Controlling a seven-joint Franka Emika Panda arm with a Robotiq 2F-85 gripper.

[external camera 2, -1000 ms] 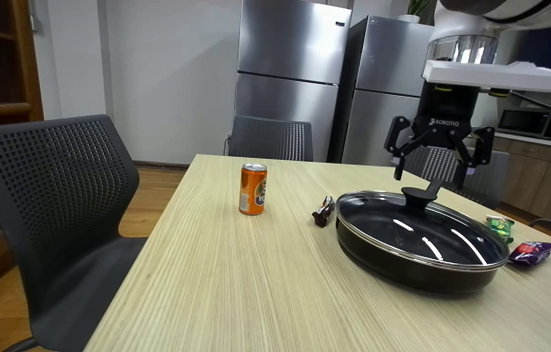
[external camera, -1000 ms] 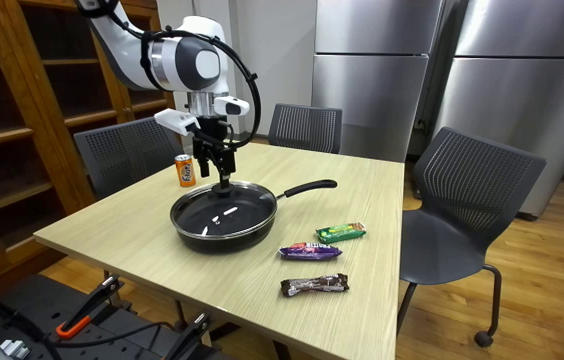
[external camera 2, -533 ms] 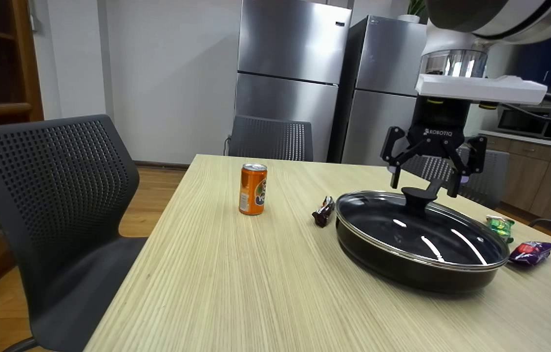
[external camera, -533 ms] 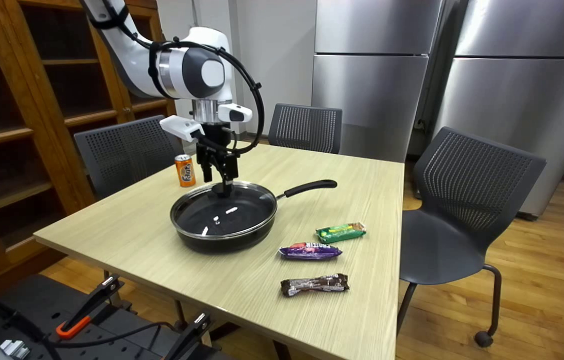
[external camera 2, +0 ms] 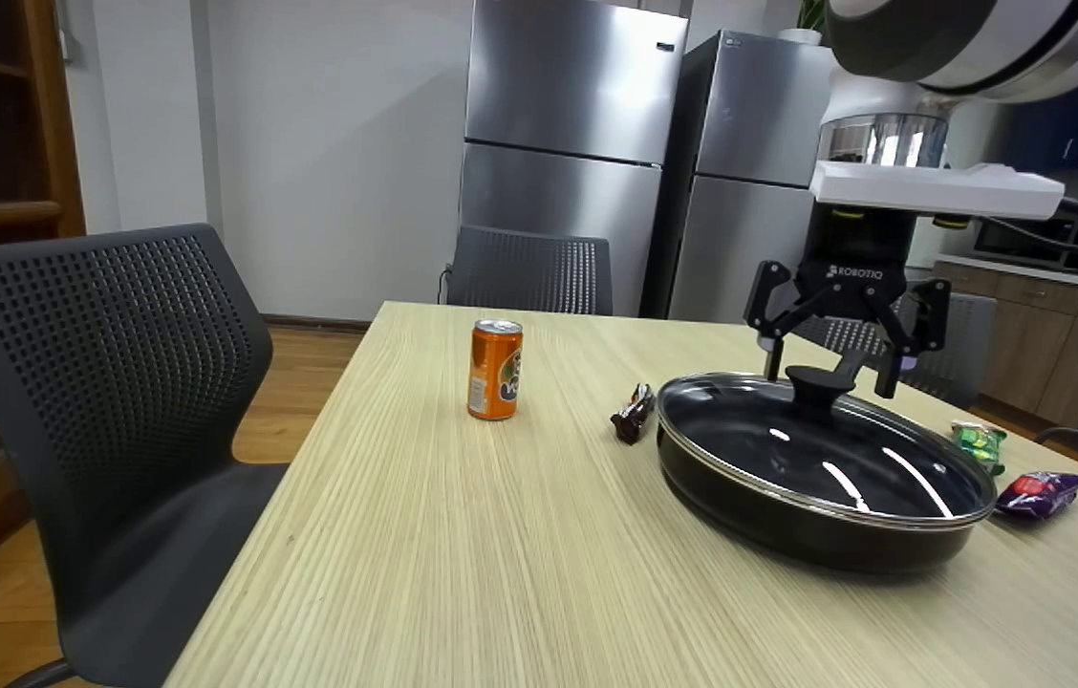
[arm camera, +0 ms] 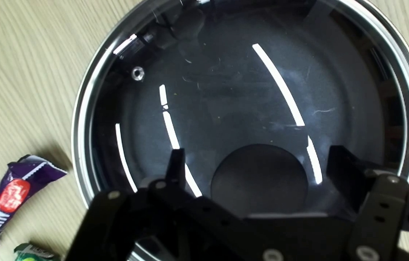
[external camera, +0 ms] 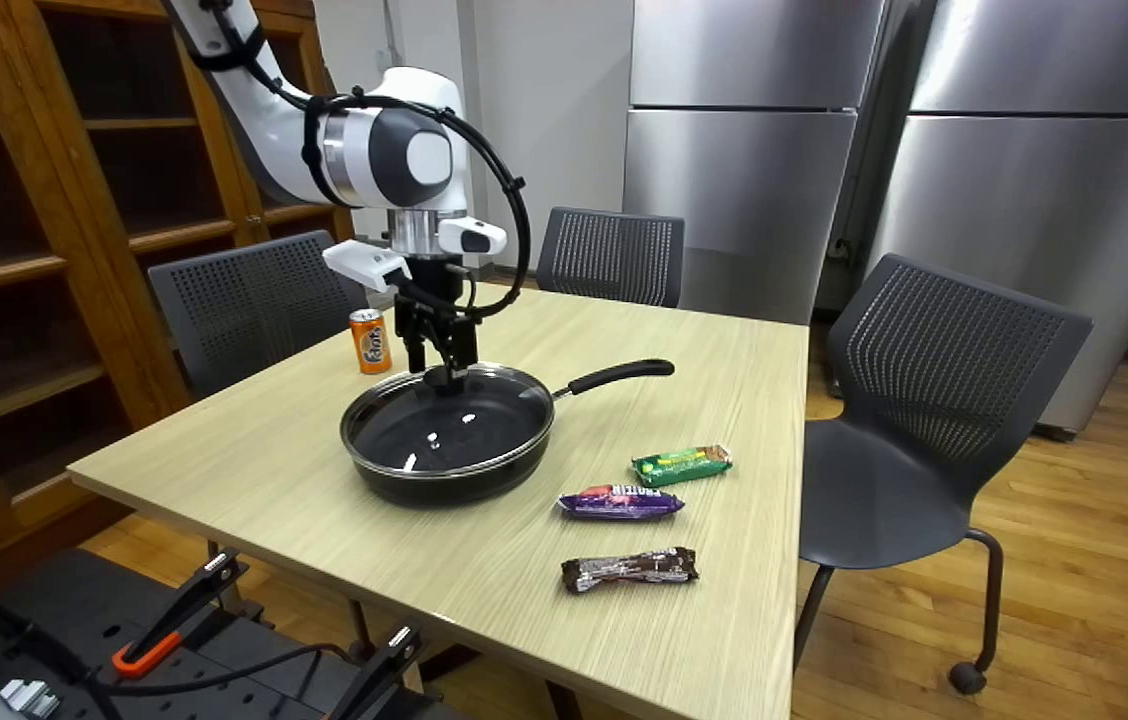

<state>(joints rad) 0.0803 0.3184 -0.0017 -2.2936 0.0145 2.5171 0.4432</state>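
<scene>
The hand (external camera 2: 830, 376) has sunk lower over the lid (external camera 2: 811, 459), spread wide left and right of the knob (arm camera: 259, 177); likely lining up a grip; next calls for closing evenly.

Counted on the table (external camera: 244, 440): one pan (external camera: 449, 489), one lid (external camera: 444, 430), one can (external camera: 371, 342) toward an edge. One green bar (external camera: 682, 466), one purple bar (external camera: 621, 503) and one brown bar (external camera: 630, 570) lay toward the opposite edge; bars totalled three. Three chairs (external camera: 924, 400) stood round the edges, two refrigerators (external camera: 739, 200) beyond.
</scene>
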